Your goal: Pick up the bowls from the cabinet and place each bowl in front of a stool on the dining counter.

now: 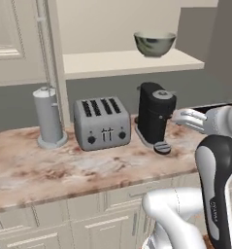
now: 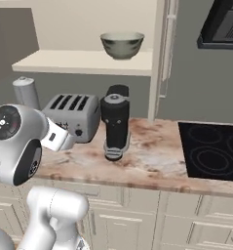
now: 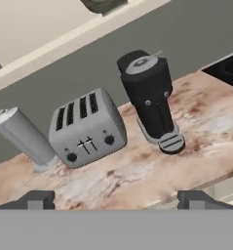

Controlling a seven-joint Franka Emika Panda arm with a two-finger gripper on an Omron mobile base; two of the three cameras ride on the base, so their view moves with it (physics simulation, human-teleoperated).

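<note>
From the left base view we see the grey-green bowl (image 1: pixel 155 44) on the cabinet shelf (image 1: pixel 129 63) above the coffee machine (image 1: pixel 155 116), likewise in the right; the hand view shows our gripper (image 3: pixel 116 199) spread wide, empty, so we judge reaching up comes next.

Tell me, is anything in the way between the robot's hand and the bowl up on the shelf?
No. The open gripper is low by the counter, and the black coffee machine stands right below the bowl on the shelf.
</note>
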